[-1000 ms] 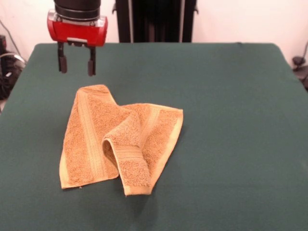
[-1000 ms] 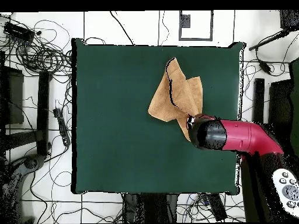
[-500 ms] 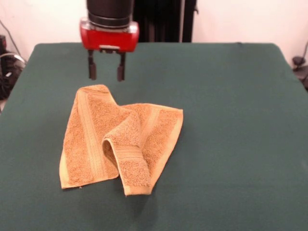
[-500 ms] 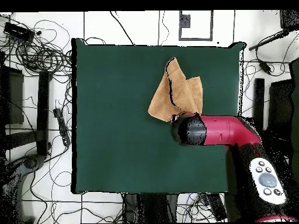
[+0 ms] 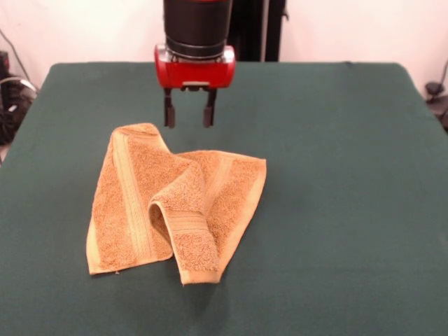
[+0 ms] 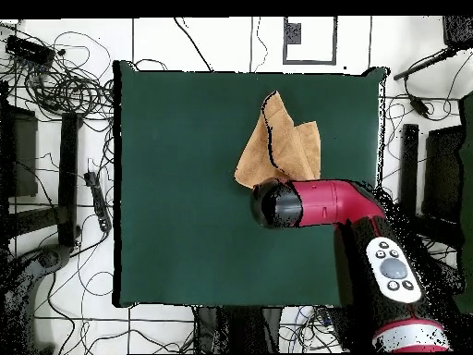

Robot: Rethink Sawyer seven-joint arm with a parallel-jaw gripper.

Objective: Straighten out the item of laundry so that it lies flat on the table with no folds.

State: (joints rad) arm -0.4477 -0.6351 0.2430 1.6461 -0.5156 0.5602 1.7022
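Fingers (image 5: 169,116) of the gripper (image 5: 189,116) hang parted and empty, and the crumpled towel (image 5: 175,199) lies just below and ahead of them.

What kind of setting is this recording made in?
Most likely a robotics lab, not a home. A robot arm works over a table covered in green cloth, tangled cables lie on the tiled floor around it, and the only thing on the table is a crumpled towel.
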